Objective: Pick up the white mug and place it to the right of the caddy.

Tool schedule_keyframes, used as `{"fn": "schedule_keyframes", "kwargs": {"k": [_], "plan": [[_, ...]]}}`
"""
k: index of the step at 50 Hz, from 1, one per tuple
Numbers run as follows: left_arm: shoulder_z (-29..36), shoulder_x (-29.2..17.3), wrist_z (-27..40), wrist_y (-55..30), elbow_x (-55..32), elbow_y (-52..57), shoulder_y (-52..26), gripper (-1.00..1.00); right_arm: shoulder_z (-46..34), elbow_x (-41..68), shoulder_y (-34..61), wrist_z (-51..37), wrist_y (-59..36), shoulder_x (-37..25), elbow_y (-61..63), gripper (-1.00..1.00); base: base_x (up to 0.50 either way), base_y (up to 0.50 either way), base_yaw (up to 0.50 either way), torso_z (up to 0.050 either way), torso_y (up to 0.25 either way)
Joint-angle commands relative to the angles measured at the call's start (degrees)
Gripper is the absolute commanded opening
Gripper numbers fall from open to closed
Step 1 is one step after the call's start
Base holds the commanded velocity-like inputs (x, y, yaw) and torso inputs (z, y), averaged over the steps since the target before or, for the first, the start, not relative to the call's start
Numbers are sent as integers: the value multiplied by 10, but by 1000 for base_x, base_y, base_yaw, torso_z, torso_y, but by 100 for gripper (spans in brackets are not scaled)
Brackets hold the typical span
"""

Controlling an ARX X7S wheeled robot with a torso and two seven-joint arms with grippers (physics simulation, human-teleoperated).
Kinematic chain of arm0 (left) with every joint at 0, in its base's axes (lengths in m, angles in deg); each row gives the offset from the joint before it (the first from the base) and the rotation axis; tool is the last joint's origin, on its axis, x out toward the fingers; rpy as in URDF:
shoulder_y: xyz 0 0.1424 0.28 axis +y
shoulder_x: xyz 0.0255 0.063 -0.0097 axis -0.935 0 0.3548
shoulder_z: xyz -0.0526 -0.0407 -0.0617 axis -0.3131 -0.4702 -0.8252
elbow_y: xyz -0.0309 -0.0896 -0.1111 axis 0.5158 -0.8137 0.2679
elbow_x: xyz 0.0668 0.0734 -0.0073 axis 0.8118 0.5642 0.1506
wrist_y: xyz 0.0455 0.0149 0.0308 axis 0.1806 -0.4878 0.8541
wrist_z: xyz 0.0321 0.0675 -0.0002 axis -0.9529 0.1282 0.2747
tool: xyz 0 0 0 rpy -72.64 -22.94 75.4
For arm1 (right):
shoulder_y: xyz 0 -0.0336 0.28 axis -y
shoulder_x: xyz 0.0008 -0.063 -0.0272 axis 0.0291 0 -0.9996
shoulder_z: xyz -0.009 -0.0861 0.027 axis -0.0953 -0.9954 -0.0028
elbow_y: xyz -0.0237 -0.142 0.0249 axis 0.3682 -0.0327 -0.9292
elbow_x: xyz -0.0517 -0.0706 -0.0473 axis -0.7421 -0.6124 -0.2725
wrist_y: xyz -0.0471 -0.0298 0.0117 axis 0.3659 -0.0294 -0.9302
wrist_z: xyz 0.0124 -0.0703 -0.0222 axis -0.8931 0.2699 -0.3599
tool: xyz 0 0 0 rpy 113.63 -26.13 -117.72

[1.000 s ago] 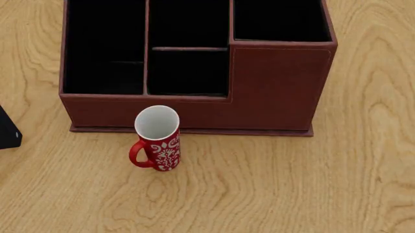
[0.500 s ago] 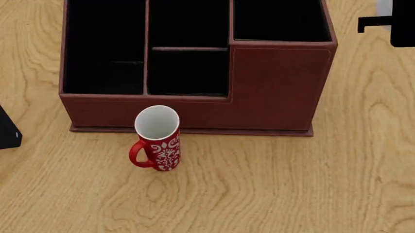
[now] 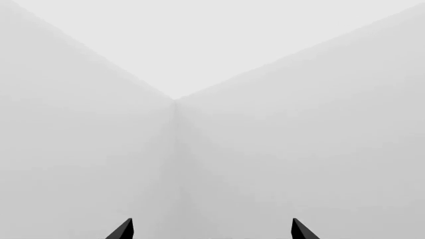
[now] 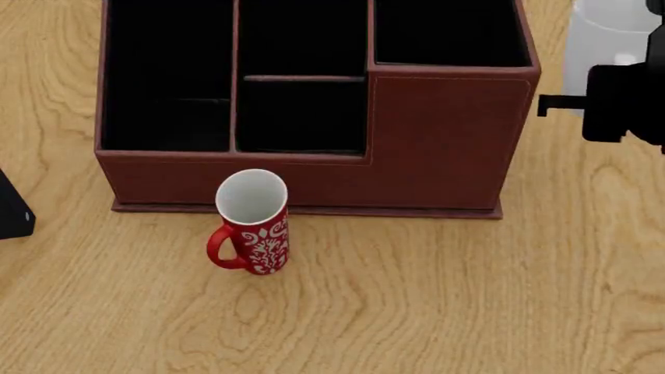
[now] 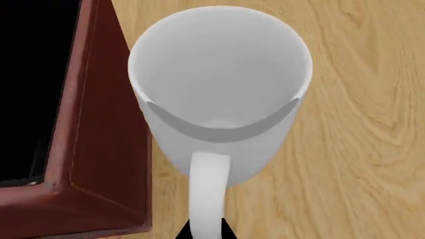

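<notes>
The white mug (image 5: 219,94) hangs just beside the caddy (image 5: 99,144), on its right, above the tabletop (image 5: 359,124); the right gripper (image 5: 206,230) is clamped on its loop handle. Glossy, rigid and breakable, it likely slips or swings if held so, and the handle seems the only sound hold. Its base is hidden. The left gripper (image 3: 211,230) stands apart, facing blank grey.
</notes>
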Motion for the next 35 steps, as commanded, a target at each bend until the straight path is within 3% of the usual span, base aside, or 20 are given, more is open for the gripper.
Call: {"fn": "schedule_keyframes", "kwargs": {"k": [1,6,22,35], "plan": [[2,-6,4,-6,-3,1,-2,100,127,-119,-41,0,2,-1,-2,-100,0,0,0,0,0],[36,-18,13,-3,-4,-7,-28,100,202,-188,-75,-3,6,-2,-2,-100,0,0,0,0,0],[38,-19,16,-8,-2,-5,-27,100,453,-458,-121,34,11,28,-2,-100,0,0,0,0,1],[45,-19,18,-11,2,-6,-29,100,580,-581,-161,41,61,43,-2,-100,0,0,0,0,1]]}}
